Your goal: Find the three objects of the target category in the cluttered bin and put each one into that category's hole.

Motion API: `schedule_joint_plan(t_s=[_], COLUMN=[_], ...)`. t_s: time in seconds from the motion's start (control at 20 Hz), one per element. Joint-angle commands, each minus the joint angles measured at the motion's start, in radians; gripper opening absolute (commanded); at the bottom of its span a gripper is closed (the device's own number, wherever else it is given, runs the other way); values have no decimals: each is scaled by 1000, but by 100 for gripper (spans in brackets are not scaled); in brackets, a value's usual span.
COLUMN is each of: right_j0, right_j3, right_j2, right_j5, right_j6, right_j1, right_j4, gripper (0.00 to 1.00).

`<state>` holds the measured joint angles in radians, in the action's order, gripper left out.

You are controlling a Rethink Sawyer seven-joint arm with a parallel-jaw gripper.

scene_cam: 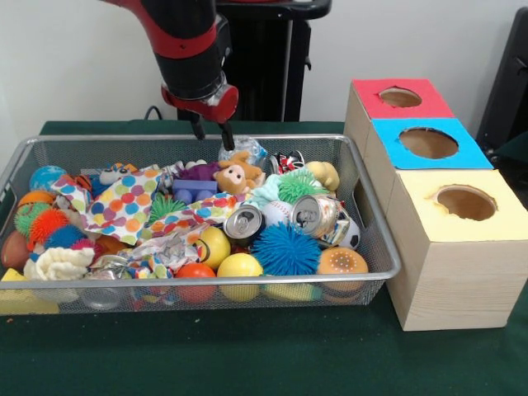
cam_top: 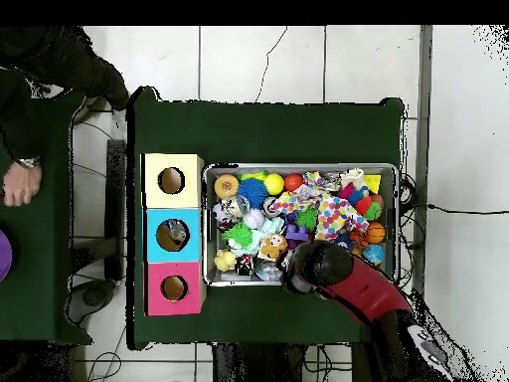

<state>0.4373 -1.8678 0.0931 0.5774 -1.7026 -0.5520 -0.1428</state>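
The silver wire mesh bin (scene_cam: 373, 221) sits on the green table, full of mixed toys, balls, cans and cloth; it also shows in the overhead view (cam_top: 298, 167). My gripper (scene_cam: 212, 132) hangs open and empty over the bin's far rim, just above a crumpled clear wrapper (scene_cam: 246, 148) and a tan plush animal (scene_cam: 239, 175). In the overhead view my arm (cam_top: 323, 271) covers the gripper. Three wooden boxes with round holes stand beside the bin: red (scene_cam: 400, 97), blue (scene_cam: 428, 143) and yellow (scene_cam: 466, 202).
In the bin lie two drink cans (scene_cam: 244, 223) (scene_cam: 316, 214), a blue spiky ball (scene_cam: 285, 247), yellow balls (scene_cam: 239, 266), a polka-dot cloth (scene_cam: 124, 202) and a purple brick (scene_cam: 195, 191). A person's hand (cam_top: 18, 184) rests at a side table in the overhead view.
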Motion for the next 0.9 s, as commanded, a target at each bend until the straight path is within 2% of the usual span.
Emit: schedule_joint_plan(t_s=[0.05, 0.15, 0.25, 0.6, 0.9], right_j0=[-24, -21, -39, -33, -65], right_j3=[60, 57, 27, 18, 28], right_j2=[42, 49, 57, 41, 76], right_j5=[-107, -107, -99, -142, -150], right_j6=[-194, -179, -182, -176, -178], right_j1=[8, 1, -37, -14, -9], right_j4=[15, 19, 17, -1, 19], gripper=[100, 100, 100, 100, 100])
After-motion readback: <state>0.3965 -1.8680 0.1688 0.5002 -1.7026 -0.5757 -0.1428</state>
